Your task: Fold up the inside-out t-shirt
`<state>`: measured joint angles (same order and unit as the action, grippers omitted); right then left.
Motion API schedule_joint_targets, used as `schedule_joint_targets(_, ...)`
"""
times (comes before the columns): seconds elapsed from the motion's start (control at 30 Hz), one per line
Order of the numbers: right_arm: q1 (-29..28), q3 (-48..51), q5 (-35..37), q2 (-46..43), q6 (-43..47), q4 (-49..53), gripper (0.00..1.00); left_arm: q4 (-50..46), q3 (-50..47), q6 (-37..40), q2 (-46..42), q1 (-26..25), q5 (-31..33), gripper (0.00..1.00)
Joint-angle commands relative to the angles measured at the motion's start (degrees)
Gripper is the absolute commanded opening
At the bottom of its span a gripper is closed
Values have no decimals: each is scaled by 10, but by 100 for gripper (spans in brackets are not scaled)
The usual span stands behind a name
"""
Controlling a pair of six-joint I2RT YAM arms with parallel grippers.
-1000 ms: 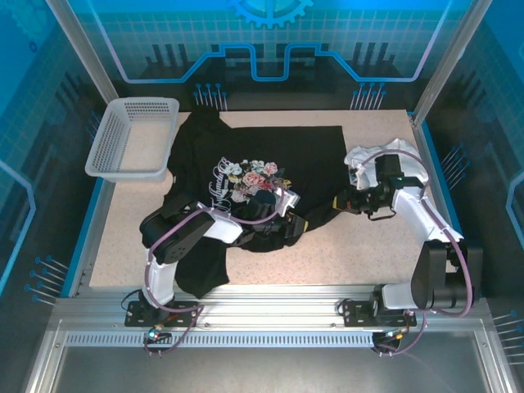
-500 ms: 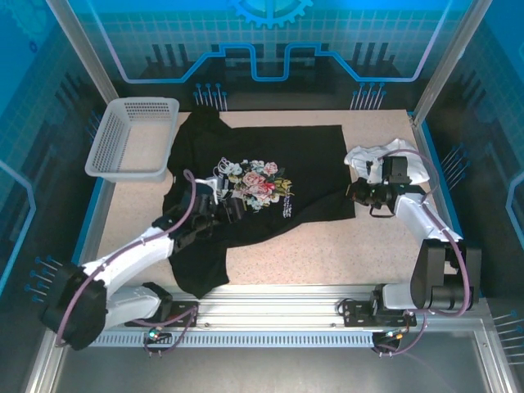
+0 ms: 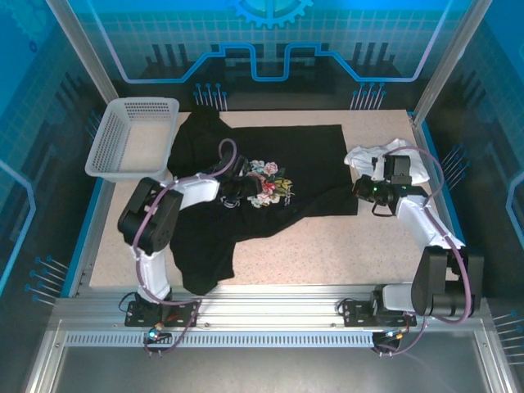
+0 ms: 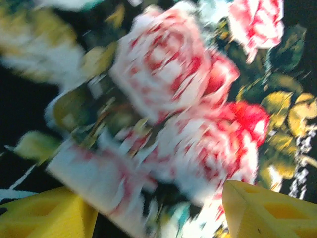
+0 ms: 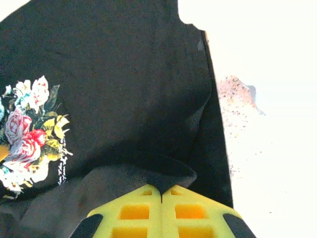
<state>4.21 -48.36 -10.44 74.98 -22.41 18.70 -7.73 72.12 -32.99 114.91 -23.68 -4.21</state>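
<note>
The inside-out t-shirt (image 3: 270, 155) lies spread across the table, black, with its red, white and yellow floral print (image 3: 270, 184) facing up. My left gripper (image 3: 246, 193) hovers right over the print. In the left wrist view its yellow fingers (image 4: 262, 210) stand apart, open, with the blurred roses (image 4: 168, 94) between them and nothing held. My right gripper (image 3: 361, 191) is at the shirt's right edge. In the right wrist view the right gripper (image 5: 162, 191) is shut on a small fold of black cloth (image 5: 163, 173).
A white cloth garment (image 3: 391, 157) lies bunched at the right, just behind the right arm. A pale mesh basket (image 3: 135, 135) stands at the back left corner. The shirt's lower part (image 3: 205, 254) hangs toward the near edge. Bare speckled tabletop (image 3: 327, 254) lies in front.
My left arm has swung from below and right of the print up to it, and its jaws have opened. The right gripper keeps its pinch, but has shifted to the right.
</note>
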Motion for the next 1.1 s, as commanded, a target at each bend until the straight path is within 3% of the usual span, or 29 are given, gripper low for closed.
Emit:
schedule_joint_targets(0.0, 9, -15, 21, -26, 13, 12, 0, -63, 97, 14, 78, -3, -52, 64)
schedule_joint_targets(0.17, 13, -12, 26, -43, 19, 20, 0, -147, 288, 47, 162, -15, -79, 64)
schedule_joint_targets(0.23, 13, -9, 23, -46, 19, 24, 0, -142, 286, 60, 135, -17, -70, 65)
schedule_joint_targets(0.3, 12, -5, 18, -53, 19, 28, 0, -118, 213, 72, 66, -17, -48, 66)
schedule_joint_targets(0.47, 0, 6, -15, -76, 24, 44, 0, -80, -96, 50, -197, -39, 32, 67)
schedule_joint_targets(0.63, -33, 1, -14, -65, 42, 65, 0, -233, -287, -20, -402, -120, 155, 67)
schedule_joint_targets(0.73, -42, -12, -7, -51, 53, 76, 0, -307, -322, -68, -448, -164, 149, 67)
schedule_joint_targets(0.9, -50, -10, -6, -57, 55, 70, 0, -325, -319, -97, -422, -228, 123, 68)
schedule_joint_targets(1.07, -51, -6, 6, -74, 63, 81, 0, -317, -320, -97, -393, -241, 109, 65)
